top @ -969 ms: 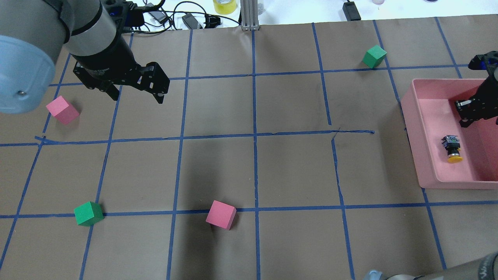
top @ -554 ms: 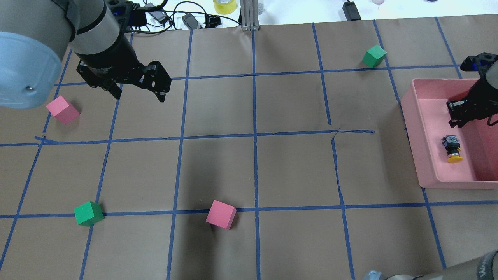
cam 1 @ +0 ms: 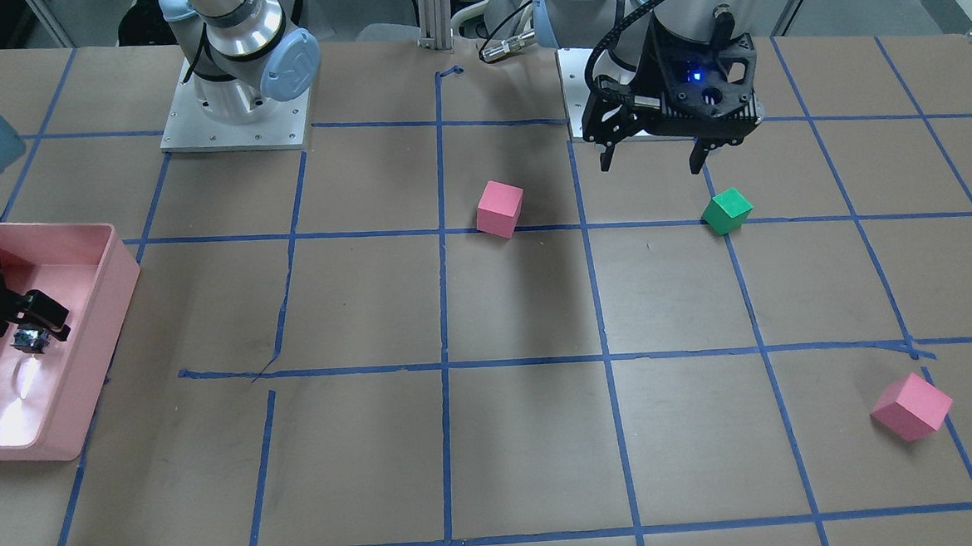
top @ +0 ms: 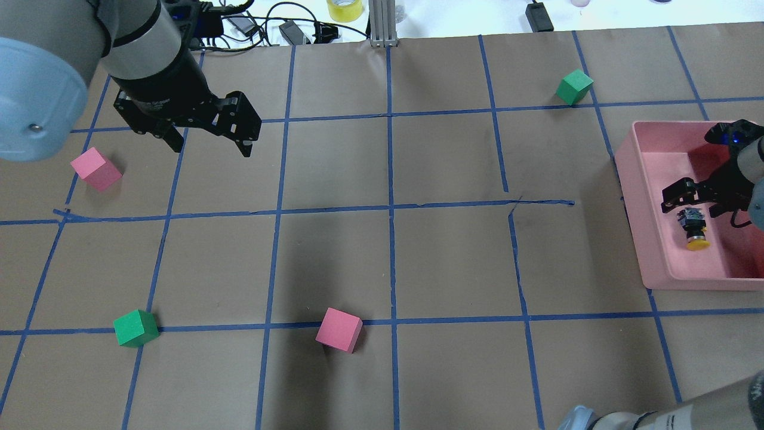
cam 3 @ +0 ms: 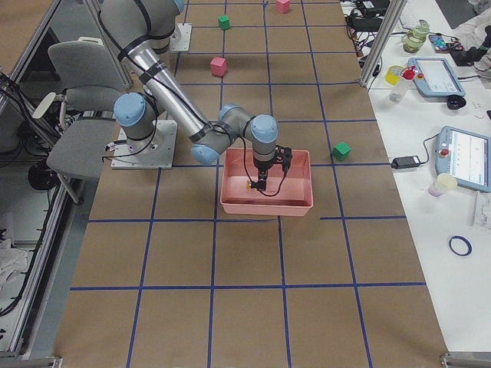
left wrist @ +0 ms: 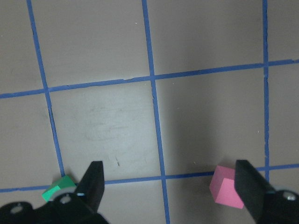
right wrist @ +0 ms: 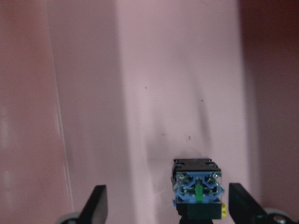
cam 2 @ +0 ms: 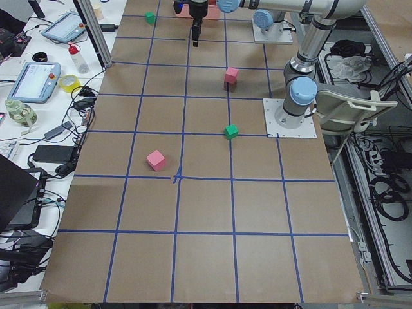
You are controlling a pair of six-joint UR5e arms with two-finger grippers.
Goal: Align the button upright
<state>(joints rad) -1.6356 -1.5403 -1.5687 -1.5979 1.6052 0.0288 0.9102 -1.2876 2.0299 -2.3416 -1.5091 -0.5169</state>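
The button point(top: 694, 227) lies on its side in the pink tray point(top: 641, 197), yellow cap toward the tray's near wall. In the right wrist view its base block point(right wrist: 198, 188) faces the camera. My right gripper point(top: 699, 206) is open and hangs over the button's base end, fingers either side; it also shows in the right wrist view point(right wrist: 169, 207) and the front view point(cam 1: 19, 327). My left gripper point(top: 210, 146) is open and empty above the far left of the table, and shows in the left wrist view point(left wrist: 170, 186).
Two pink cubes point(top: 95, 169) point(top: 339, 329) and two green cubes point(top: 135, 328) point(top: 574, 86) sit on the brown paper with its blue tape grid. The tray's walls close in around my right gripper. Cables and a tape roll point(top: 345, 9) lie beyond the far edge.
My right gripper has moved down toward the button and turned a little, with hardly any sideways shift. The left arm has barely shifted. The button has not moved.
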